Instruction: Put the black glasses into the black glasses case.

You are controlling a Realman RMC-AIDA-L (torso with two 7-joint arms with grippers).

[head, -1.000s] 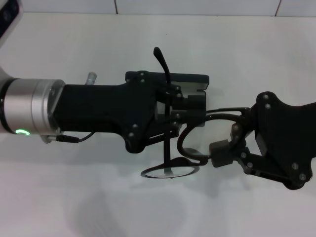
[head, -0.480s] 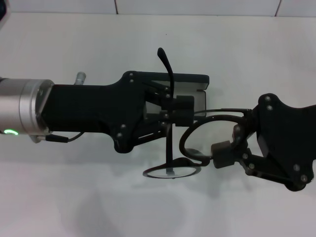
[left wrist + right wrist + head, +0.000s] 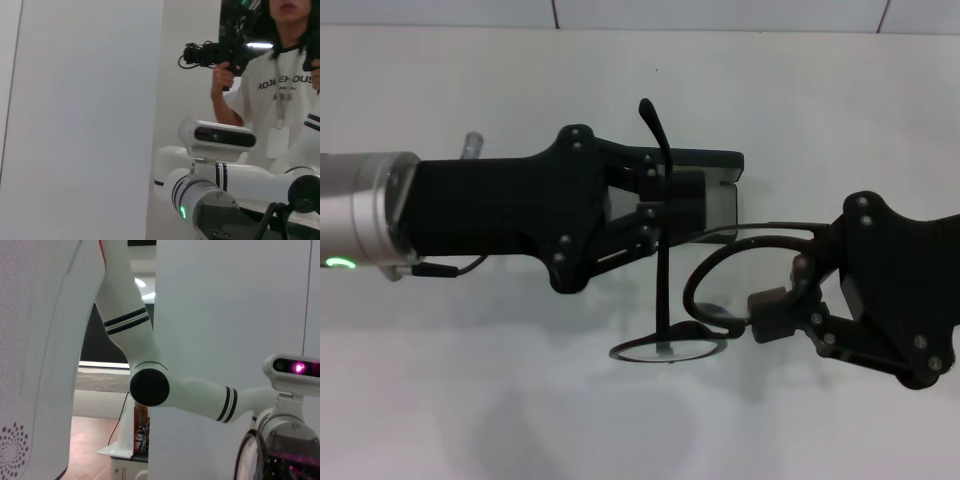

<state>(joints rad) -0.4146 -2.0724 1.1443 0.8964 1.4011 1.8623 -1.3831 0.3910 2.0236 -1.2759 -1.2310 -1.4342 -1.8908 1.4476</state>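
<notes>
The black glasses (image 3: 672, 347) hang above the table, one lens low and the other rim (image 3: 720, 262) arching toward my right gripper (image 3: 775, 300). That gripper is shut on the frame near the bridge. One thin temple arm (image 3: 658, 135) sticks up and away, crossing the front of my left gripper (image 3: 678, 200), which reaches in from the left; whether it holds the temple arm is not visible. The black glasses case (image 3: 715, 160) lies open behind and under the left gripper, its grey lining (image 3: 722, 205) partly showing. A lens rim (image 3: 246, 455) shows in the right wrist view.
The white table (image 3: 520, 380) runs to a tiled wall at the back. A small grey stub (image 3: 472, 143) pokes out behind the left arm. In the left wrist view, a person (image 3: 280, 95) holding a camera stands behind the right arm.
My left arm has drawn back to the left, uncovering more of the case lining. The temple arm's tip shifted slightly right. The right gripper and the glasses stayed almost still.
</notes>
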